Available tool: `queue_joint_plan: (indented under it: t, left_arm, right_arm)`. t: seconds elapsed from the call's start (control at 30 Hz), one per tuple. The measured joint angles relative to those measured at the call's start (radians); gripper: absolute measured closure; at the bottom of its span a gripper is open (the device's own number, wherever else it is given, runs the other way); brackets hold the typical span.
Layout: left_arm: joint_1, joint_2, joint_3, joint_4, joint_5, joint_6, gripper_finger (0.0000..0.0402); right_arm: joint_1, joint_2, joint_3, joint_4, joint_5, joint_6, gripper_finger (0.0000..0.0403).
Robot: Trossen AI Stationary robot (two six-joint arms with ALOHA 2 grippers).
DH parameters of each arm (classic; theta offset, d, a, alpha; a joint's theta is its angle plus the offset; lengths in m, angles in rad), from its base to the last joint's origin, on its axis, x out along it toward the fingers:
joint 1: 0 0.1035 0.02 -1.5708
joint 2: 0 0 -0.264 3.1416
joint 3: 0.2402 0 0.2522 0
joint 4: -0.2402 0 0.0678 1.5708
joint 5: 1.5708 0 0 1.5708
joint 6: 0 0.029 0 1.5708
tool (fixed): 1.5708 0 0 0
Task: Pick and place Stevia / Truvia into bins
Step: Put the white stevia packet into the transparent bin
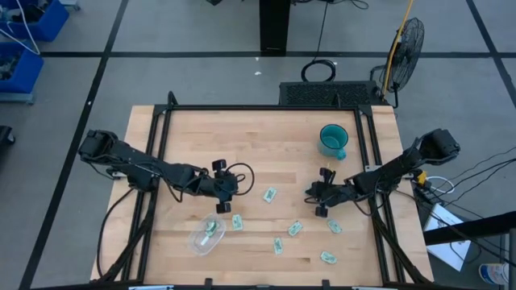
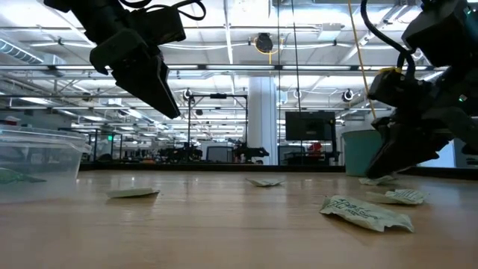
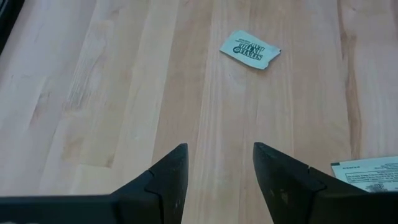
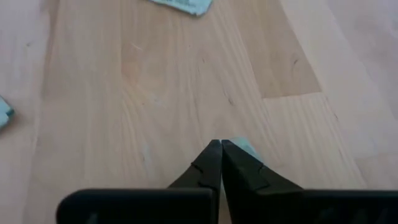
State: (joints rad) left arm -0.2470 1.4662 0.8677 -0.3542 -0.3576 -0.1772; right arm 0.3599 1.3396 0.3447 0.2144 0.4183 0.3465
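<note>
Several pale green and white Stevia sachets lie flat on the wooden table, among them one sachet (image 1: 269,194) and others (image 1: 295,229) (image 1: 328,258). The see-through tub (image 1: 197,242) stands near the front edge with one sachet (image 1: 212,229) inside. My left gripper (image 1: 234,197) hovers open above bare wood, just beyond the tub; a sachet (image 3: 250,50) lies ahead of it. My right gripper (image 4: 221,144) is down at the table right of centre, shut on a sachet that it mostly hides. My right gripper pinches a sachet between its two fingers; only a pale green corner (image 4: 247,148) shows beside the tips. The fingers come slanting down from the table's right. In the low view the tips (image 2: 382,170) reach table level; whether the sachet is lifted clear I cannot tell.
A teal mug (image 1: 332,140) stands on the far right part of the table, behind the right arm. Black frame rails (image 1: 161,137) run along the table's left, right and far edges. A sachet lies on the wood in the centre between the arms.
</note>
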Motion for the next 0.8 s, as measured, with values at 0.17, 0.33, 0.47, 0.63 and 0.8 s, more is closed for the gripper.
queue_joint_plan:
  t: [0.17,0.33,0.47,0.63,0.8]
  left_arm:
    - [0.0,0.0,0.0,0.0,0.0,0.0,0.0215]
    - [0.0,0.0,0.0,0.0,0.0,0.0,0.0215]
    - [0.0,0.0,0.0,0.0,0.0,0.006,0.0215]
    - [0.0,0.0,0.0,0.0,0.0,0.011,0.0215]
    - [0.0,0.0,0.0,0.0,0.0,0.011,0.0215]
  right_arm:
    - [0.0,0.0,0.0,0.014,-0.003,0.006,0.0399]
    - [0.0,0.0,0.0,0.014,-0.002,-0.04,0.0365]
    - [-0.006,-0.001,0.0,0.017,-0.002,-0.031,0.0317]
    - [-0.025,-0.001,0.0,0.014,-0.015,-0.027,0.0253]
    - [-0.027,0.015,0.001,0.014,-0.051,-0.082,0.0223]
